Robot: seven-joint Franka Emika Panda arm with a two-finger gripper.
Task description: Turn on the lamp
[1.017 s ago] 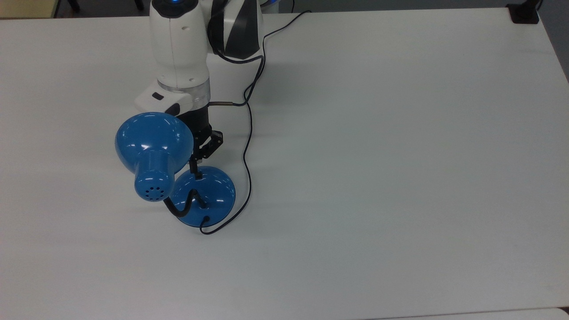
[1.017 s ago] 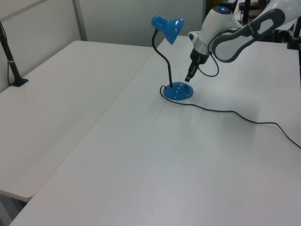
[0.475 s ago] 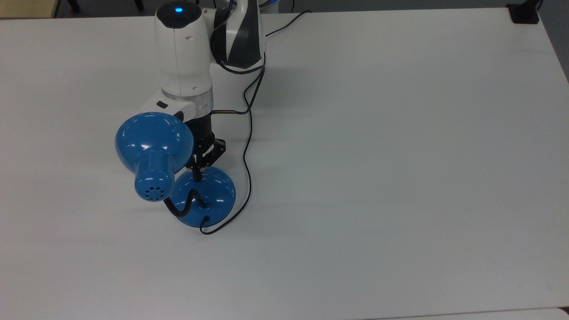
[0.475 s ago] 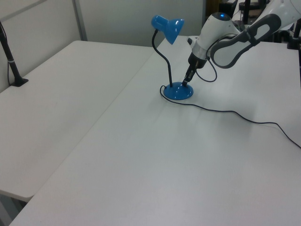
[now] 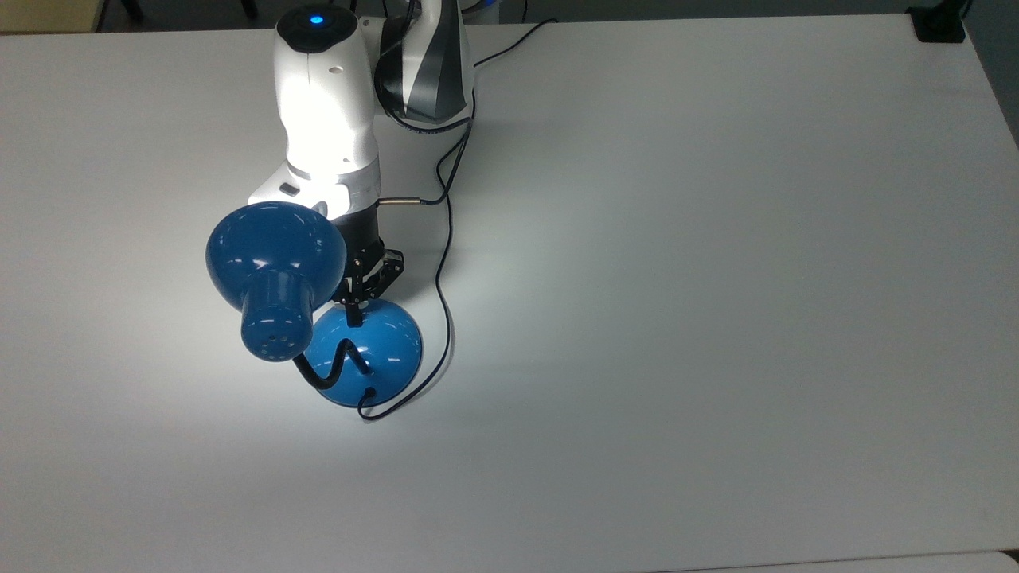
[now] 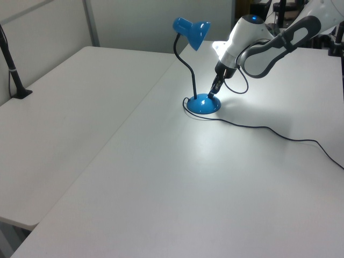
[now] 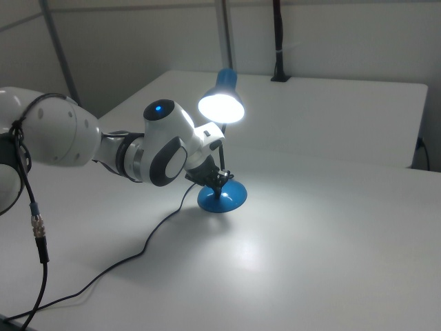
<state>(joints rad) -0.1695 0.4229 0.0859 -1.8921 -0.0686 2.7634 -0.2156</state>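
Observation:
The blue lamp stands on the white table, its bell shade [image 5: 275,263] [image 6: 192,29] held up on a black gooseneck over the round domed base [image 5: 382,350] [image 6: 204,105] [image 7: 224,199]. The shade's mouth [image 7: 222,105] glows bright, and a pool of light lies on the table around the base. My gripper [image 5: 353,306] [image 6: 210,95] [image 7: 222,178] points down with its fingers shut together. Their tips rest on the base's domed top, where the small black switch sits.
The lamp's thin black cord [image 5: 446,239] [image 6: 269,129] runs from the base across the table past my arm. A black clamp [image 5: 939,24] sits at the top view's far right corner. A black post [image 6: 13,70] stands on the second table at the left view's left.
The gripper came down onto the base's switch and the lamp lit up. Light now falls on my arm and the table, and the rest of the scene looks dimmer.

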